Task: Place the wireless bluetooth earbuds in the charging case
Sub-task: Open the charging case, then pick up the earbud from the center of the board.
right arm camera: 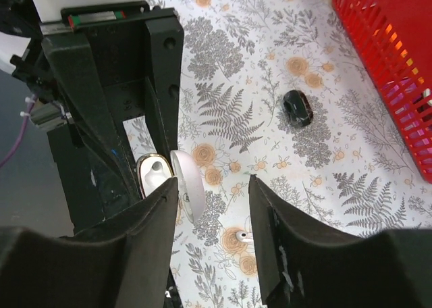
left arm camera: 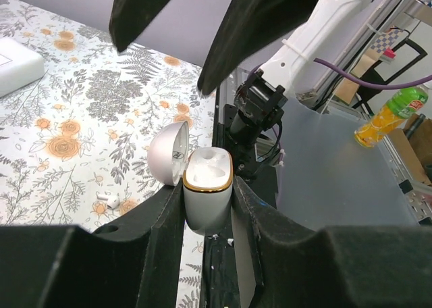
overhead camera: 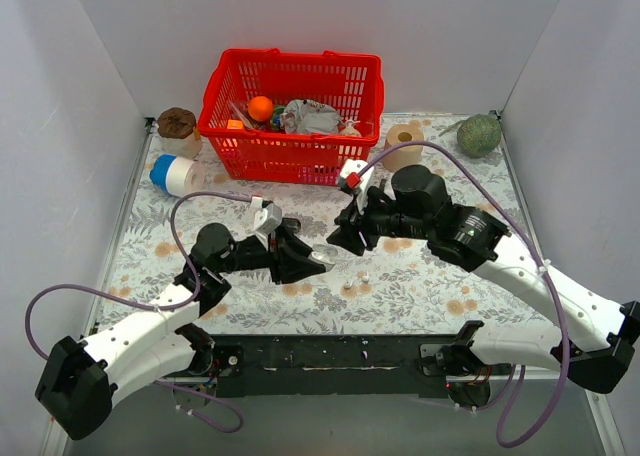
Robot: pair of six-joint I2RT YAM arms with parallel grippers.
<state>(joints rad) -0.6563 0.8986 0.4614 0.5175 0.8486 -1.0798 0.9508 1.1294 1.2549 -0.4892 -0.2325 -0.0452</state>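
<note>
The left tool (left arm camera: pixel 206 210) clamps the white charging case (left arm camera: pixel 208 180), its lid hinged open. Two white earbuds lie loose on the floral counter (left arm camera: pixel 74 98) near the right tool (right arm camera: pixel 212 186), whose fingers (right arm camera: pixel 145 217) stand wide apart and empty. Farther back sits a red basket (overhead camera: pixel 285 151).

Clutter around a red basket (overhead camera: pixel 290 161)
An orange ball (overhead camera: pixel 260 107) lies inside; a tape roll (overhead camera: pixel 404 146) and green ball (overhead camera: pixel 479 134) sit to its right.
</note>
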